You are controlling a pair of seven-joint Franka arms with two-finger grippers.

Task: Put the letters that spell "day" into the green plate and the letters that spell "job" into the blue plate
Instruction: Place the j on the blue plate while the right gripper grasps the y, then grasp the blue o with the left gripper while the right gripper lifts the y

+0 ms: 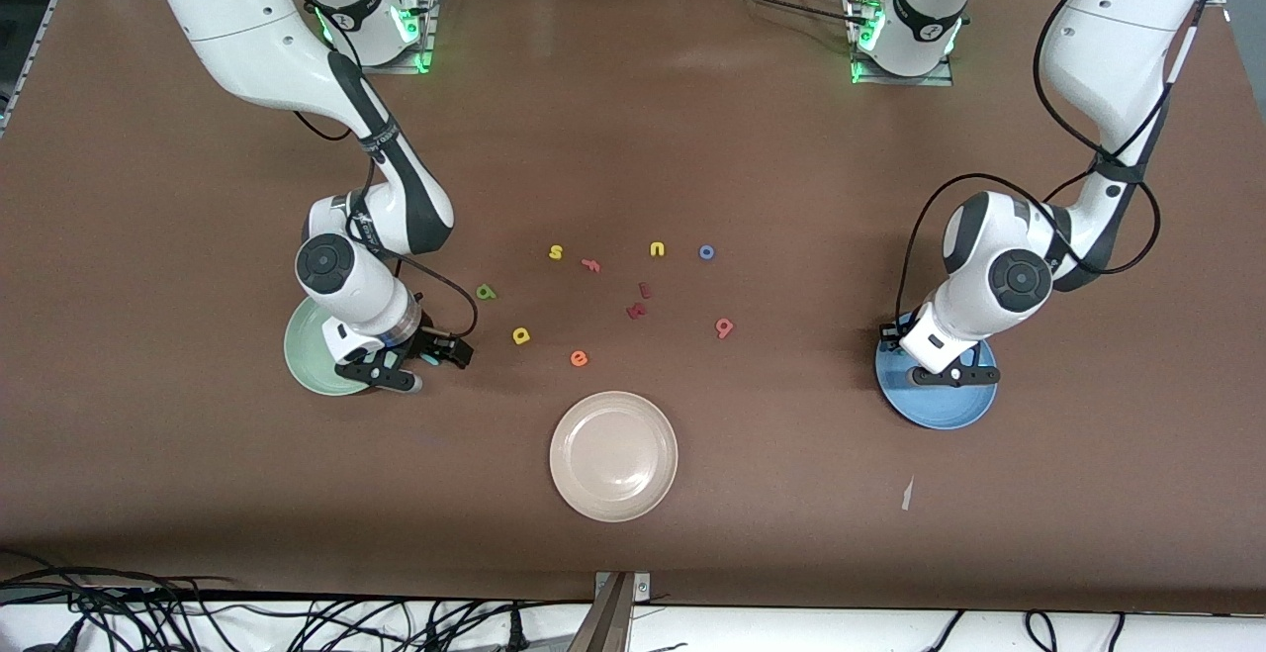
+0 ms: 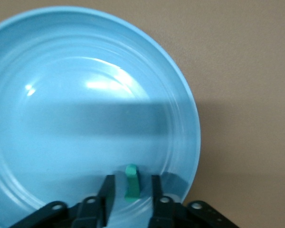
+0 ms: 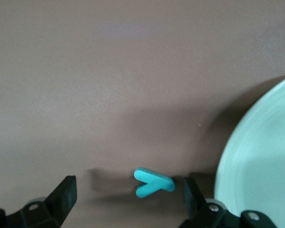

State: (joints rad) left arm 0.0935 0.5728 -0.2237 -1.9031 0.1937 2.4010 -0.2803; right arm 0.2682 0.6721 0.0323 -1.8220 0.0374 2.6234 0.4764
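My left gripper (image 1: pixel 951 375) hangs low over the blue plate (image 1: pixel 940 410). In the left wrist view its fingers (image 2: pixel 108 187) stand apart on either side of the teal "j" (image 2: pixel 131 190), which rests on edge in the blue plate (image 2: pixel 85 118) with a gap on each side. My right gripper (image 3: pixel 129 185) is open at the table beside the green plate (image 1: pixel 307 350). The teal "y" (image 3: pixel 154 183) lies on the table between its fingers, close to one. The green "d" (image 1: pixel 485 291), yellow "a" (image 1: pixel 521 335), blue "o" (image 1: pixel 706 252) and salmon "b" (image 1: pixel 725 327) lie mid-table.
A beige plate (image 1: pixel 613 455) sits nearer the front camera than the letters. The yellow "s" (image 1: pixel 556 252), pink "f" (image 1: pixel 591 264), yellow "u" (image 1: pixel 657 249), orange "e" (image 1: pixel 579 358) and two dark red letters (image 1: pixel 638 304) lie among them.
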